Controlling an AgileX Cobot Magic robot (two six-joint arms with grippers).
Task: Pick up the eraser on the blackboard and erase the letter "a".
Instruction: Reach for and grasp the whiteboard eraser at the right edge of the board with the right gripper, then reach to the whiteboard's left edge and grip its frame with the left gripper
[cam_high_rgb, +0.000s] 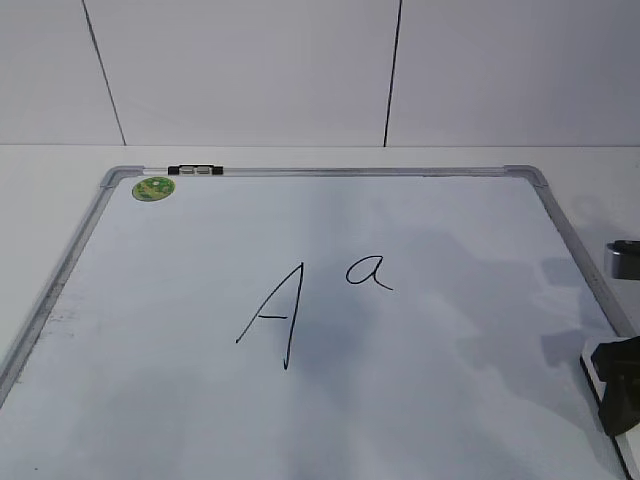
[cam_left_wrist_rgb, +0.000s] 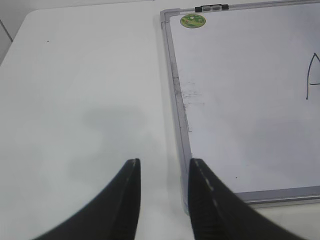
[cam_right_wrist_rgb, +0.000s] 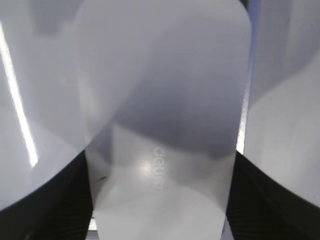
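where the board (cam_high_rgb: 420, 400) lies flat on the white bench (cam_left_wrist_rgb: 75, 75), small "a" (cam_high_rgb: 368, 272) unwiped, just right of a big capital "A" (cam_high_rgb: 272, 318). eraser (cam_right_wrist_rgb: 162, 115) at the board's right edge, clamped between the right tool's (cam_right_wrist_rgb: 160, 200) fingers (cam_right_wrist_rgb: 45, 210), one on each long side. left tool (cam_left_wrist_rgb: 162, 172) slightly parted, holding nothing, over the board's near left corner. green sticker (cam_high_rgb: 153, 187) at the far left corner.

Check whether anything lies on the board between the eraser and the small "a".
Nothing visible does. The eraser sits between the right end effector's fingers at the blackboard's right edge; bare board separates it from the letter "a".
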